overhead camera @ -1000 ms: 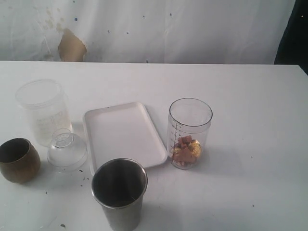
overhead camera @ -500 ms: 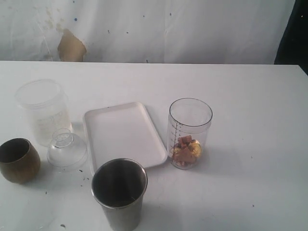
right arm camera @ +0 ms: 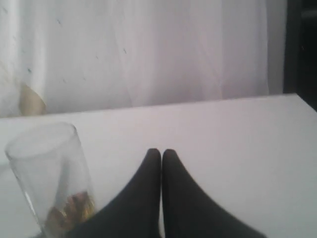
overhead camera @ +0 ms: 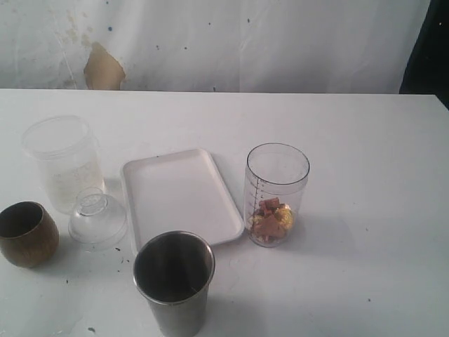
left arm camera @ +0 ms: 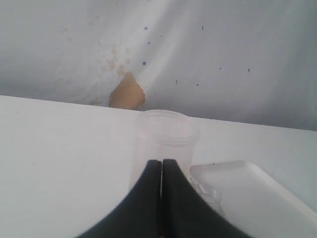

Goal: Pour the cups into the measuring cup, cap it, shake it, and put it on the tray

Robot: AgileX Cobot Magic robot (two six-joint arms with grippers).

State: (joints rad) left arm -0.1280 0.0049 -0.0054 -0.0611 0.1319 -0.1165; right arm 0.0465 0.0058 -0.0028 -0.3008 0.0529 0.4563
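Note:
The clear measuring cup (overhead camera: 276,194) (right arm camera: 49,176) stands upright right of the white tray (overhead camera: 179,195) (left arm camera: 252,191), with brown and gold pieces at its bottom. The steel tumbler (overhead camera: 174,282) stands at the front, the brown cup (overhead camera: 27,233) at the far left. A clear dome lid (overhead camera: 97,217) lies between the brown cup and the tray. Neither arm shows in the exterior view. My left gripper (left arm camera: 162,161) is shut and empty, with the frosted jar behind its tips. My right gripper (right arm camera: 161,151) is shut and empty, clear of the measuring cup.
A wide frosted jar (overhead camera: 63,162) (left arm camera: 163,144) stands at the back left of the white table (overhead camera: 365,154). A stained white cloth wall (overhead camera: 224,42) runs behind the table's far edge. A dark object (overhead camera: 429,49) sits at the right rear corner.

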